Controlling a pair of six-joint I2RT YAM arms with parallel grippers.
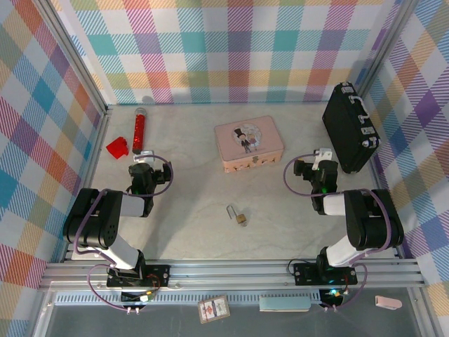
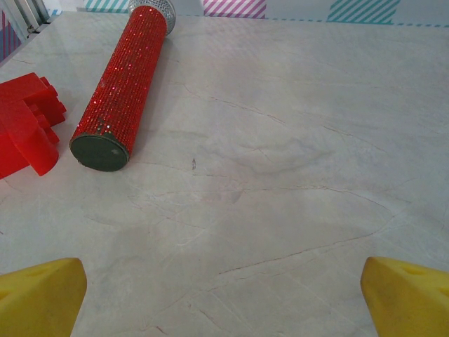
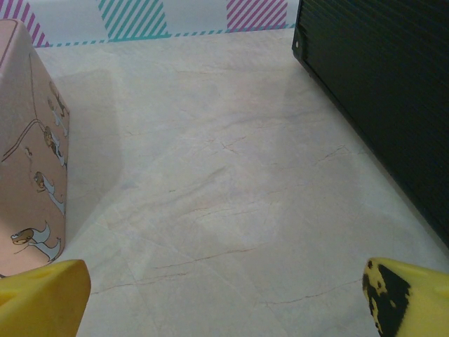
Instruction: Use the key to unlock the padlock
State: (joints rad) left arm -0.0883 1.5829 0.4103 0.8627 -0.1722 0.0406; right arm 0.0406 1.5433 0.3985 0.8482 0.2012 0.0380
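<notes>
A tiny padlock (image 1: 238, 215), brass with a thin silver shackle, lies on the table (image 1: 189, 235) between the arms, well apart from both. The left gripper (image 1: 144, 156) and right gripper (image 1: 324, 159) are spread wide, holding nothing. Beyond, the pink tin (image 1: 249, 144) and black case (image 1: 349, 126) are closed, contents hidden.

We looked down on the whole table (image 1: 196, 232) from above and behind the arm bases (image 1: 137, 274). Low at the left wrist we faced the red cylinder (image 2: 123, 88); low at the right wrist, the gap between pink tin (image 3: 28, 140) and black case (image 3: 386, 105), all shared overhead.
</notes>
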